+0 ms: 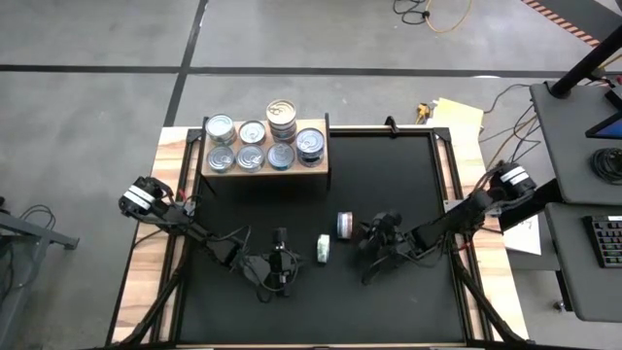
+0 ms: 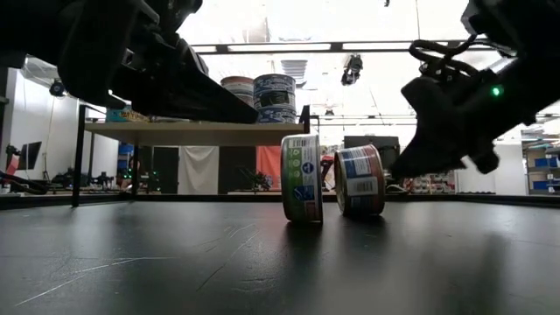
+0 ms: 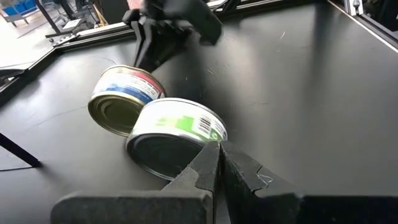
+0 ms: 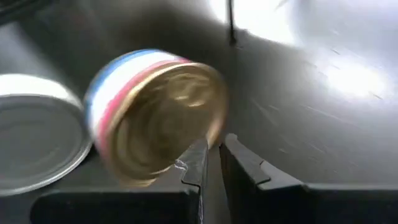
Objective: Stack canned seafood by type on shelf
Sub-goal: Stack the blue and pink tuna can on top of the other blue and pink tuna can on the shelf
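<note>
black table [image 1: 389, 185], yellow cable [image 1: 442, 19] on the floor, keyboard [image 1: 609, 243] at right

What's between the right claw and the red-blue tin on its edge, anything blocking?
Nothing visible. The right claw sits shut right beside the red-blue tin, bare table around them. The green-label tin stands on its far side, toward the left claw.

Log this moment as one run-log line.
left claw shut, by green-label can | right claw shut, by red-blue can | both cans on edge
</note>
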You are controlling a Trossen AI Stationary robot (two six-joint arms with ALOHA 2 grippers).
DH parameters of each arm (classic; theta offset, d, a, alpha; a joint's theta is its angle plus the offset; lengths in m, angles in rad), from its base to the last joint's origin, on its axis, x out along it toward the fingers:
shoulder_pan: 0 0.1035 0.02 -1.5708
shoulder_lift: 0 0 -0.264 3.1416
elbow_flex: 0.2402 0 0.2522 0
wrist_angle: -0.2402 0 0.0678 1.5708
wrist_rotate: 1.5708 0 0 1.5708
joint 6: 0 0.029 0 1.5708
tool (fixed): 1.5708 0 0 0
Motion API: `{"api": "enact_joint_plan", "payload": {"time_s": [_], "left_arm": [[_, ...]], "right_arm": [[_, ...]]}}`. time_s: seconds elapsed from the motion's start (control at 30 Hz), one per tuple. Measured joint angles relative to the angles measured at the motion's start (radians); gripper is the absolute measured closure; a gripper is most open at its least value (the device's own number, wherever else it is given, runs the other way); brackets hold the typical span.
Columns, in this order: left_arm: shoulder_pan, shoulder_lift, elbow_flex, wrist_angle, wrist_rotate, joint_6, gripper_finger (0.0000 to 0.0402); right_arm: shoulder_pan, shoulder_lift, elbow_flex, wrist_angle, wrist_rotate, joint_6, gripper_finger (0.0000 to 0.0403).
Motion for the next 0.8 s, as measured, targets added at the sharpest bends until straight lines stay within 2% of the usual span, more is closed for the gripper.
{"api": "enact_joint_plan", "payload": {"time_s": [0.1, 0.3, 0.43, 0.6, 0.8], "left_arm": [[0.000, -0.017, 0.000, -0.028, 0.000, 0.007, 0.0401], [0.000, -0.080, -0.009, -0.099, -0.003, 0.052, 0.0402], [0.000, -0.131, -0.014, -0.153, -0.005, 0.108, 0.0401], [0.013, -0.244, -0.040, -0.277, -0.003, 0.126, 0.0401], [0.018, -0.427, -0.154, -0.270, 0.011, 0.186, 0.0401]], "right_arm": [[-0.004, -0.071, 0.045, -0.203, -0.052, 0.126, 0.0369], [-0.031, -0.109, 0.257, -0.488, -0.189, 0.132, 0.0345], [-0.055, -0.071, 0.442, -0.740, -0.218, 0.171, 0.0303], [-0.099, 0.007, 0.669, -1.018, -0.329, 0.259, 0.0239], [-0.158, 0.126, 0.867, -1.116, -0.415, 0.216, 0.0163]]}}
